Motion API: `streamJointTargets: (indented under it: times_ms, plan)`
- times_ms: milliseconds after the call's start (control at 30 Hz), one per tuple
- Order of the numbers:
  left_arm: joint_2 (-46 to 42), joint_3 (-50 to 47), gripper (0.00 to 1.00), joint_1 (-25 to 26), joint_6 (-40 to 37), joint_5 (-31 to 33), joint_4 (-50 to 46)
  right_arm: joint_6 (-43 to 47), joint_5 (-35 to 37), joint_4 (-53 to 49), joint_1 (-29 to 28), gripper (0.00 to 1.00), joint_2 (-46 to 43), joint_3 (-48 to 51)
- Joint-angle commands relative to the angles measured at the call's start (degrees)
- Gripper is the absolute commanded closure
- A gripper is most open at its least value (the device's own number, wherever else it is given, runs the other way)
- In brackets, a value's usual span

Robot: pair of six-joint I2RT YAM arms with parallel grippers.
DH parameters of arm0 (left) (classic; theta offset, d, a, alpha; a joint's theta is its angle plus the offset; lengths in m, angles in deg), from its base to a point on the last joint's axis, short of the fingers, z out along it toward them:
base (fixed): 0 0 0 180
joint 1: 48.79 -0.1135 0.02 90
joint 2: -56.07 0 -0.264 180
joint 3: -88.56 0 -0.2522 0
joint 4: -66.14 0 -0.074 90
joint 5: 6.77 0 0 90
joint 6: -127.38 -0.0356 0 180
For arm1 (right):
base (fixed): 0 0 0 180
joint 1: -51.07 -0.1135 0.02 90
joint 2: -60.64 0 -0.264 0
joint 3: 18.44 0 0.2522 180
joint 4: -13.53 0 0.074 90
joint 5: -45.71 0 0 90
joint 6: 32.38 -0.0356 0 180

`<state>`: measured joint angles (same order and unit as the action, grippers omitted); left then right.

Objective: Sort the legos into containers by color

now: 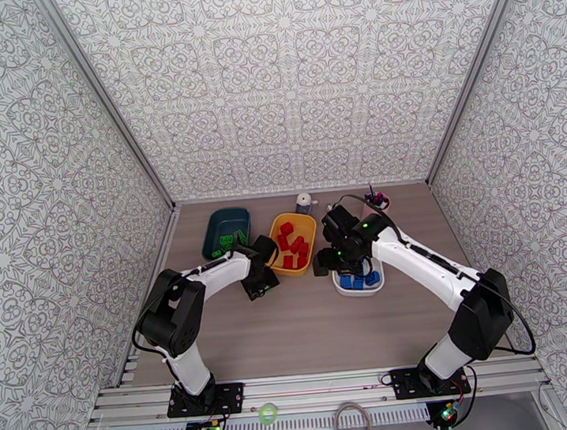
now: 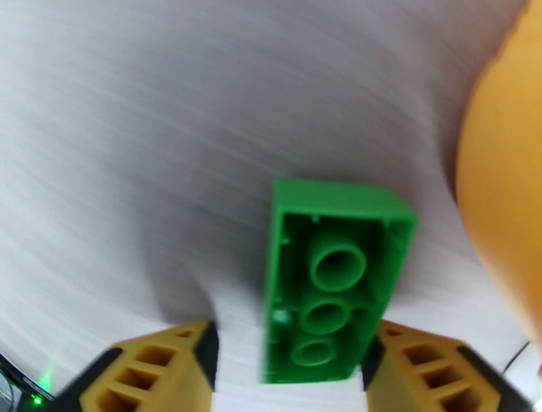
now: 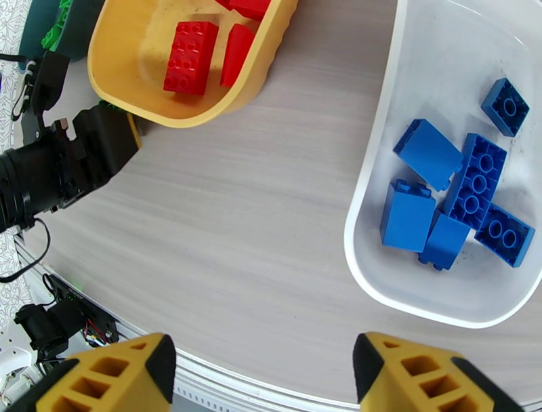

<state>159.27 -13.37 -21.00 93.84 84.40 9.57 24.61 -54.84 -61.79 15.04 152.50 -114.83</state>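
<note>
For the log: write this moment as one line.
left gripper: around green lego, grip unclear | right gripper: open, empty, beside white tray

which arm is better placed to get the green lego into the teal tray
Left. The green lego sits between the jaws of the left gripper, close to the yellow tray; the right gripper is open by the white tray.

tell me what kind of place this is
Probably a robot lab test booth: patterned panel walls box in a table, two arms are bolted to a metal rail, and trays hold colour-sorted bricks.
</note>
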Motion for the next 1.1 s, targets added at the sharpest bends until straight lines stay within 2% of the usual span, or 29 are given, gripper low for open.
streamJointTargets:
  times_ms: [0,67,167,400,500,600,700,867,933,1000,1033,1067]
  plan:
    - [-0.13,-0.60,0.53,-1.37,-1.47,-1.44,-0.34,-0.26,0.75,-0.97,0.43,0.27,0.21,-2.27]
    - [-0.19,-0.60,0.60,-1.79,-2.35,-1.80,-0.51,-0.29,0.70,-0.84,0.43,0.27,0.43,-2.60]
    - [-1.31,-0.67,0.64,-1.56,-3.52,-1.74,-1.53,-0.45,0.70,-0.84,0.44,0.27,0.77,-3.07]
    - [-11.10,-2.37,0.67,1.37,-4.87,-0.43,-4.50,-0.95,0.01,0.20,0.43,0.27,1.11,-3.15]
    - [-16.07,-2.36,0.67,1.06,-4.78,0.50,-6.51,-1.09,-0.35,0.69,0.39,0.27,1.69,-3.46]
    - [-19.10,-0.63,0.66,-1.59,-6.30,0.24,-7.97,-1.02,-0.77,0.83,0.44,0.27,2.57,-4.49]
    - [-19.25,3.51,0.66,-6.38,-9.39,-1.24,-9.37,-0.76,-0.97,0.52,0.44,0.27,3.69,-6.25]
    - [-13.32,16.15,0.66,-15.66,-16.05,-4.18,-12.68,-0.13,-0.84,-0.56,0.42,0.28,5.11,-9.53]
    - [-9.32,21.43,0.64,-18.47,-18.24,-5.08,-14.38,0.05,-0.52,-1.04,0.44,0.27,5.13,-10.36]
    - [-5.05,27.59,0.57,-20.36,-20.43,-5.72,-16.35,0.14,-0.09,-1.41,0.41,0.28,4.93,-10.80]
    - [-2.79,30.27,0.50,-21.28,-21.46,-5.52,-17.65,0.12,0.23,-1.63,0.37,0.28,4.71,-10.89]
    - [-0.60,33.10,0.38,-21.99,-22.10,-5.05,-19.04,0.14,0.50,-1.70,0.43,0.28,4.45,-10.90]
